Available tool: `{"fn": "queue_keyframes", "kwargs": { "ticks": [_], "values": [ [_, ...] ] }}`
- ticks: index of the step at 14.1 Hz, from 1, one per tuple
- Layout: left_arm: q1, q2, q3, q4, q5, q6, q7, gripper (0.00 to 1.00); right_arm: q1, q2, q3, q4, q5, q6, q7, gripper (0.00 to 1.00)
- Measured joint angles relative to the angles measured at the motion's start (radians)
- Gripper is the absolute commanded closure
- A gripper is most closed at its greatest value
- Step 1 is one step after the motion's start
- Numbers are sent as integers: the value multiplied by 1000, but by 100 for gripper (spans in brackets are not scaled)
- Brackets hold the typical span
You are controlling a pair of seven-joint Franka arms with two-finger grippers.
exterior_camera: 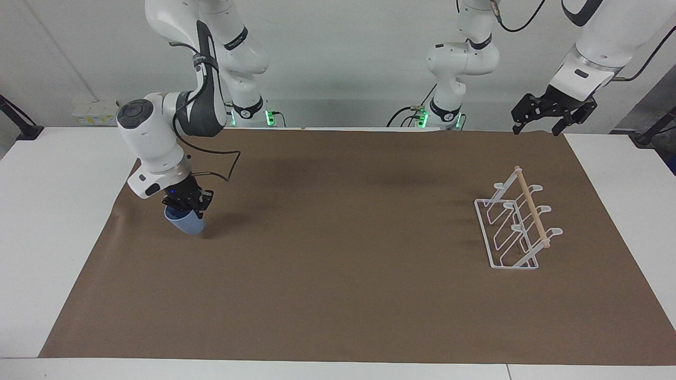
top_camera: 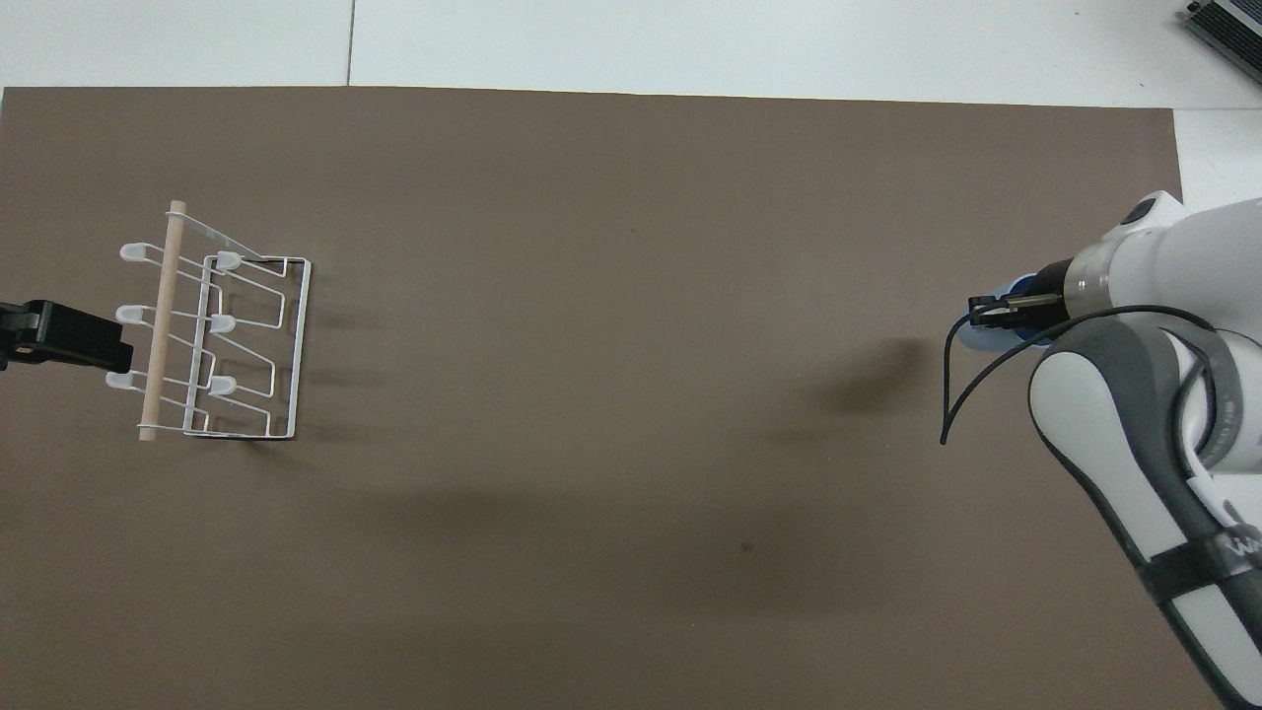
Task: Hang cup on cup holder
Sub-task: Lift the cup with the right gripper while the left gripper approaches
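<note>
A small light-blue cup (exterior_camera: pixel 185 223) hangs tilted just above the brown mat at the right arm's end of the table, and my right gripper (exterior_camera: pixel 186 207) is shut on its rim. From overhead only a sliver of the cup (top_camera: pixel 976 338) shows under the right gripper (top_camera: pixel 986 314). The white wire cup holder (exterior_camera: pixel 515 227) with its wooden rod stands empty at the left arm's end, also seen from above as the cup holder (top_camera: pixel 212 325). My left gripper (exterior_camera: pixel 552 113) waits open in the air over the mat, its tip (top_camera: pixel 69 335) beside the rack.
A brown mat (exterior_camera: pixel 338 295) covers most of the white table (exterior_camera: pixel 47 211). A loose black cable (top_camera: pixel 951 394) loops from the right wrist above the mat.
</note>
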Motion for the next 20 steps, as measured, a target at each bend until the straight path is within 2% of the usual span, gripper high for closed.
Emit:
{"fn": "queue_keyframes", "kwargs": {
  "ticks": [2,5,9,14,16,20],
  "values": [
    [-11,0,-7,0,0,0,0,0,2,-18,31,58,65,-76,0,100],
    [-38,-2,-17,-5,0,-3,23,0,3,-37,63,82,231,-179,0,100],
    [-47,-8,-20,-17,-17,-3,252,0,3,-54,109,85,423,-288,0,100],
    [-49,-31,-20,-69,-103,9,478,0,6,-58,222,91,639,-285,1,100],
    [-49,-47,-20,-105,-113,34,622,0,5,-59,257,99,703,-271,40,100],
    [-60,-70,-21,-152,-121,99,882,0,31,-58,343,128,764,-97,247,100]
  ]
}}
